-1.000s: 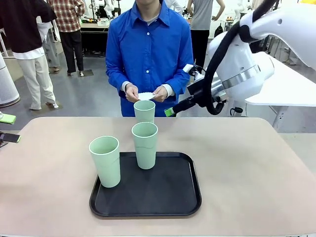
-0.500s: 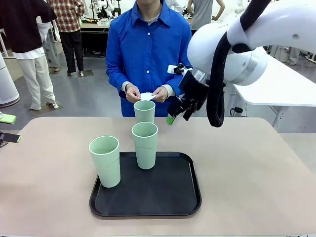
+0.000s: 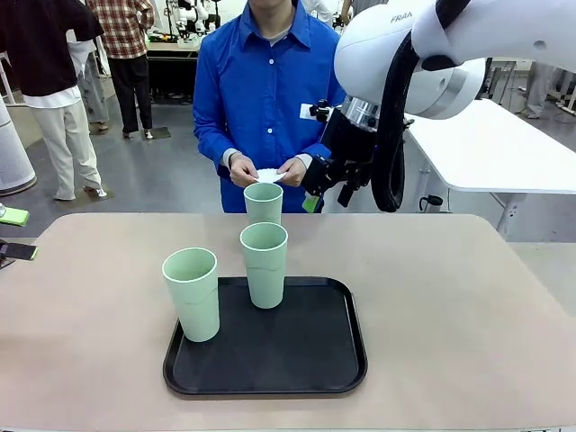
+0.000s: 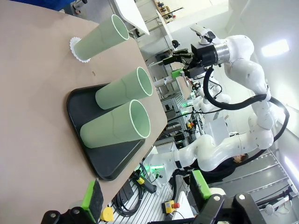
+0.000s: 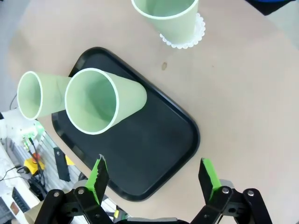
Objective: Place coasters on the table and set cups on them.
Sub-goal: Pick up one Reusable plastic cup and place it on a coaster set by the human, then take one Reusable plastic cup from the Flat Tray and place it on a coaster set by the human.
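Cups [image 3: 264, 265] sit 2 on black tray [image 3: 310, 360], 1 beyond on coaster [image 5: 187, 44]

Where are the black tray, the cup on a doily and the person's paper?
tray [image 3: 306, 351], front view, bare floor.
cup on the doily [image 5: 181, 25], right wrist view, side wall.
paper [image 3: 266, 175], front view, middle.

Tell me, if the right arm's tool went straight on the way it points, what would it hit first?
Probably the black tray: the right tool, open, aims down at its bare part, beside the nearer mint-green cup on it. Depth is unclear, so it could brush that cup's side.
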Action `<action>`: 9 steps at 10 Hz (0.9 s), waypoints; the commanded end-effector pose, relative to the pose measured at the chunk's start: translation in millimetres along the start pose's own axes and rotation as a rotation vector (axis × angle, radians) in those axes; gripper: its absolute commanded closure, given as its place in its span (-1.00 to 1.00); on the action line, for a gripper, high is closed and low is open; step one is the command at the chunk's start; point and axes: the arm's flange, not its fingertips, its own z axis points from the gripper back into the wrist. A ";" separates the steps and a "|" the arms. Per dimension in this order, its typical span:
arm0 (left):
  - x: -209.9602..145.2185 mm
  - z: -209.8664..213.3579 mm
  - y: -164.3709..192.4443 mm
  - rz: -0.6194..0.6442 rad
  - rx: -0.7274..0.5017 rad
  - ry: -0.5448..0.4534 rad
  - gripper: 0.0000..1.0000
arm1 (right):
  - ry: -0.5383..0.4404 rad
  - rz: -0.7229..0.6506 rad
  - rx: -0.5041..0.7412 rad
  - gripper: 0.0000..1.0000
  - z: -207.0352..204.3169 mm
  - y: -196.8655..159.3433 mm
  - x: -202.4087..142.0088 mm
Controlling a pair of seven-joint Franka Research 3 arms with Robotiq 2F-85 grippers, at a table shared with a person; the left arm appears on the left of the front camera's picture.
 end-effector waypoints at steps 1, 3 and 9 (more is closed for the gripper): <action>0.1 1.2 -0.5 -0.007 -0.011 -0.009 -1.00 | -0.027 0.007 0.014 -1.00 -5.8 0.0 -9.8; 0.1 1.2 -0.5 -0.007 -0.011 -0.009 -1.00 | -0.027 0.007 0.014 -1.00 -5.8 0.0 -9.8; 0.1 1.2 -0.5 -0.007 -0.011 -0.009 -1.00 | -0.004 -0.005 -0.001 -1.00 -3.2 -0.7 -2.9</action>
